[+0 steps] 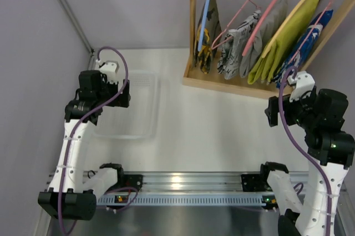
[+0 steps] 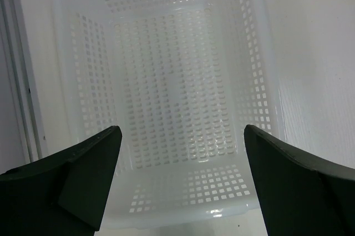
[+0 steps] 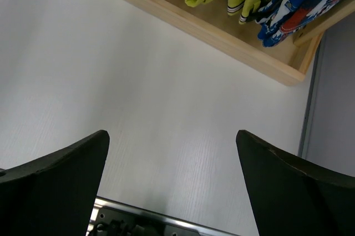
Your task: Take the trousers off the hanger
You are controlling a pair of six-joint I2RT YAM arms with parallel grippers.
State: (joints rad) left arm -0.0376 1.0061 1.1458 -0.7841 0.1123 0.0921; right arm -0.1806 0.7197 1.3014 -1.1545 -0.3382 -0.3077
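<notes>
The trousers (image 1: 206,43), olive and dark brown with yellow patches, hang on the light blue hanger (image 1: 207,8) at the left end of the wooden rack. My left gripper (image 1: 125,95) is open and empty, hovering over a white perforated basket (image 1: 145,130); in the left wrist view the gripper (image 2: 182,136) looks into the basket (image 2: 166,214). My right gripper (image 1: 270,113) is open and empty over bare table, in front of the rack's right end; it also shows in the right wrist view (image 3: 171,136). Both grippers are well apart from the trousers.
The wooden rack (image 1: 222,84) stands at the back right with a black-and-white garment (image 1: 233,47), a grey one (image 1: 265,33), a lime-green one (image 1: 284,41) and a blue patterned one (image 1: 310,36). The right wrist view shows the rack base (image 3: 222,33). A wall runs along the left.
</notes>
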